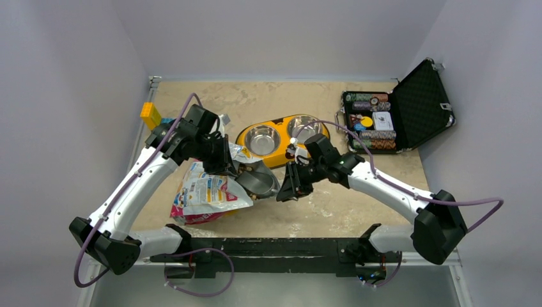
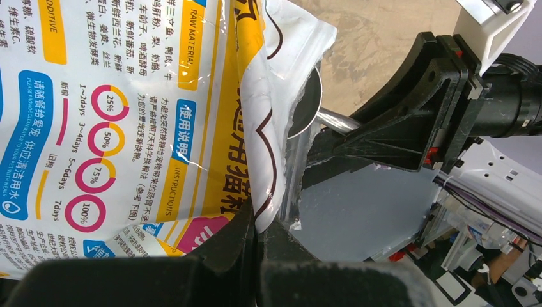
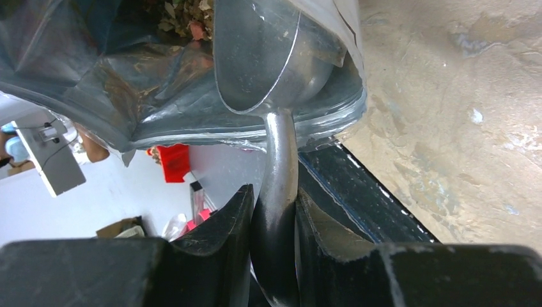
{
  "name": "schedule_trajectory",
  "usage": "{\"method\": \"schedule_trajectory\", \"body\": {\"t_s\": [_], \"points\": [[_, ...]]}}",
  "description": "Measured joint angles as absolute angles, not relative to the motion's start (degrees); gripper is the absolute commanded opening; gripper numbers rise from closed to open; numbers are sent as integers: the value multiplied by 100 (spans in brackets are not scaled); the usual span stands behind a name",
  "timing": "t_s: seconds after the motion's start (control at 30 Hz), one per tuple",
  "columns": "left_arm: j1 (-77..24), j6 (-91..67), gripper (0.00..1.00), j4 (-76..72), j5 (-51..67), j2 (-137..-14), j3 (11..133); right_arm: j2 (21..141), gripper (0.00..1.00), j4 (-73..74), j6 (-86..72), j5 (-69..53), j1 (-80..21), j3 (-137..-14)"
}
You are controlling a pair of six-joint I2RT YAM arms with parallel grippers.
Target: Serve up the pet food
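Pet food (image 3: 184, 14) lies deep inside the bag (image 2: 128, 128), beyond the metal scoop (image 3: 255, 57) at the bag's mouth. Kibble may spill beside the bag if the scoop tips or the pinched rim slips free. The left gripper (image 2: 257, 222) clenches the bag's rim. The right gripper (image 3: 275, 199), reaching at a downward slant toward the bag's mouth, clamps the scoop's handle.

Only print I can read is on the food bag (image 2: 128, 128), left wrist cam. Eng headings on orange tabs: "RAW MATERIAL", "ADDITIVE", "INSTRUCTIONS", the last next to a blue tab w/ 使用说明. Pink-and-yellow rings read 25%, 50%, 75%, 100%, w/ 1~2days, 3~4days, 5~6days, 7days alongside. Big brown chars run along the orange edge; I only get 用猫. A blue banner reads 请随餐给爱宠 供应清洁用水, w/ a small English line. Rest is fine Chinese print, too small for me. From the top cam the bag's label is unreadable.
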State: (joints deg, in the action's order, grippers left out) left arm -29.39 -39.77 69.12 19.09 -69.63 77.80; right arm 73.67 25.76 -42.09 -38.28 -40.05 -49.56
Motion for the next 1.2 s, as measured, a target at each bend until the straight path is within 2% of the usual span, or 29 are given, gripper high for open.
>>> {"method": "schedule_trajectory", "body": {"t_s": [0.13, 0.33, 0.57, 0.7, 0.93, 1.07, 1.2], "points": [[-2939, -3964, 0, 6912, 1911, -6963, 7780, 7441, 0, 3035, -3977, -3684, -4007, -5247], [-2939, -3876, 0, 6853, 1997, -6963, 7780, 7456, 0, 4574, -3179, -2987, -4108, -6364], [-2945, -3857, 0, 6598, 2458, -6963, 7736, 7642, 0, 6003, -2477, -1905, -4829, -7518], [-2980, -3892, 0, 6519, 2633, -6963, 7723, 8514, 0, 6414, -2259, -1490, -5282, -8272], [-2969, -3944, 0, 6517, 2641, -6938, 7669, 10962, 0, 6635, -2001, -1225, -5625, -10838], [-2936, -4049, 0, 6337, 2532, -6812, 7500, 11045, 0, 6386, -1929, -1623, -5540, -10814], [-2939, -4145, 0, 6270, 2453, -6624, 7413, 10307, 0, 5205, -2016, -2276, -5426, -9568]]}}
